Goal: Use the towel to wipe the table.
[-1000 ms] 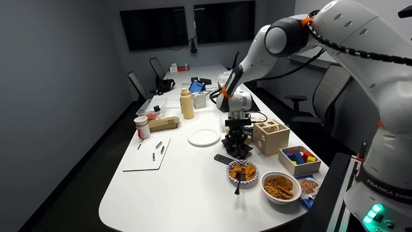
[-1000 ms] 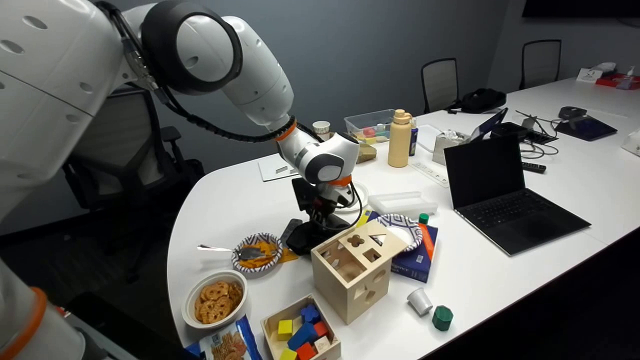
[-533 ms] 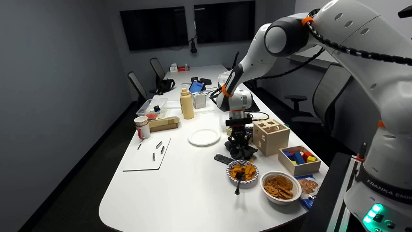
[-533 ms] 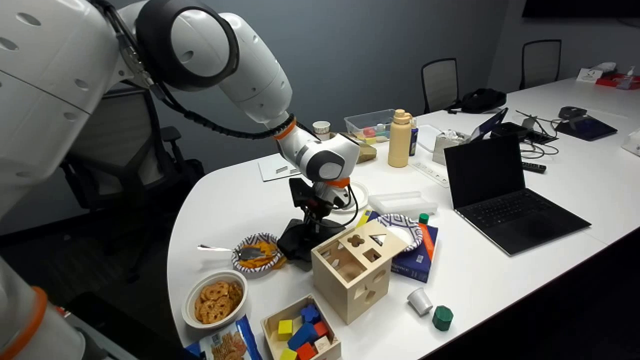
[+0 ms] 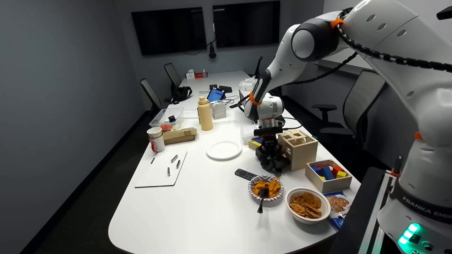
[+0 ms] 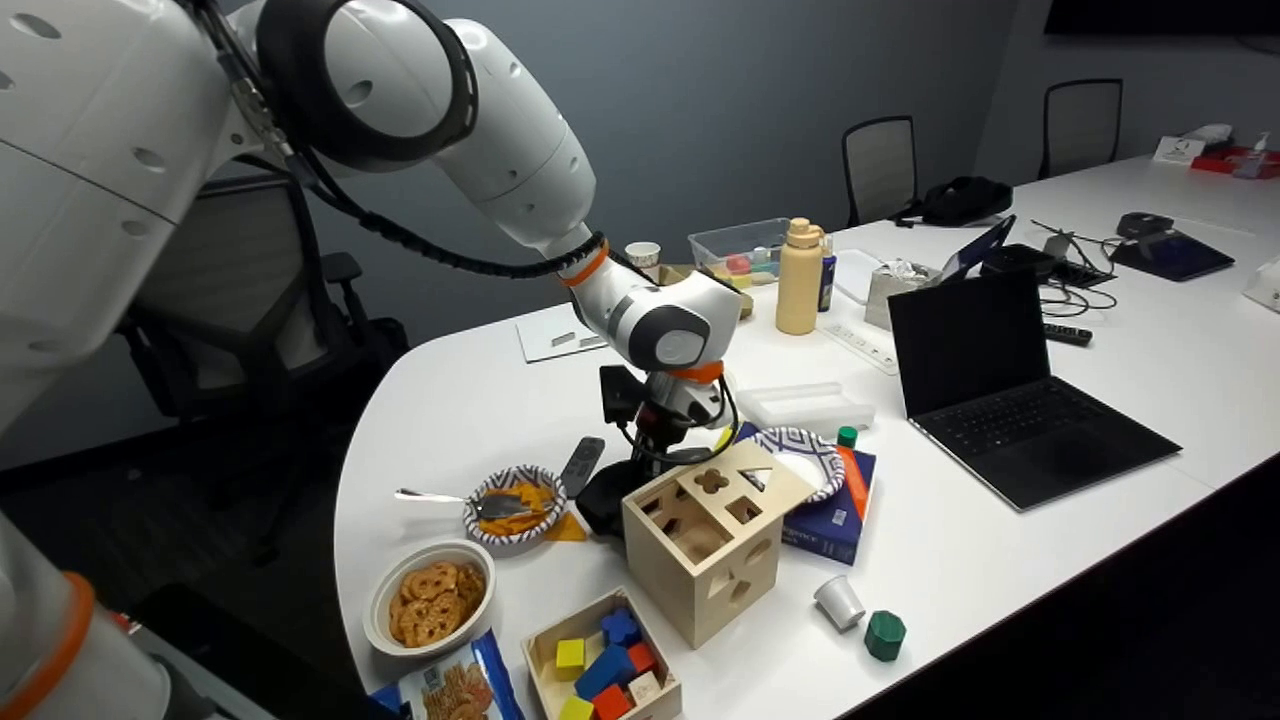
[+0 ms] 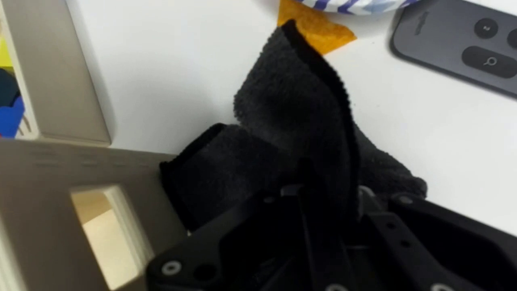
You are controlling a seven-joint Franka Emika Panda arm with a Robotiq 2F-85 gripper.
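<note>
the gripper (image 7: 328,192) is pinching the black towel (image 7: 299,101). the towel hangs below it and seems to touch the white table (image 5: 183,215). its long tip points at the loose orange chip (image 7: 319,29) by the bowl (image 7: 367,5). its side is right by the wooden box (image 6: 665,570), so i think the next wipe should go away from there.

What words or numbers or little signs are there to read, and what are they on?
"FRANKA EMIK": robot's base; picture edge cuts the rest.
"gence": blue book; word's start hidden.
Magnifying-glass sign: remote.
Too small or blurred: snack bag, book's lower line, remote's other marks.
</note>
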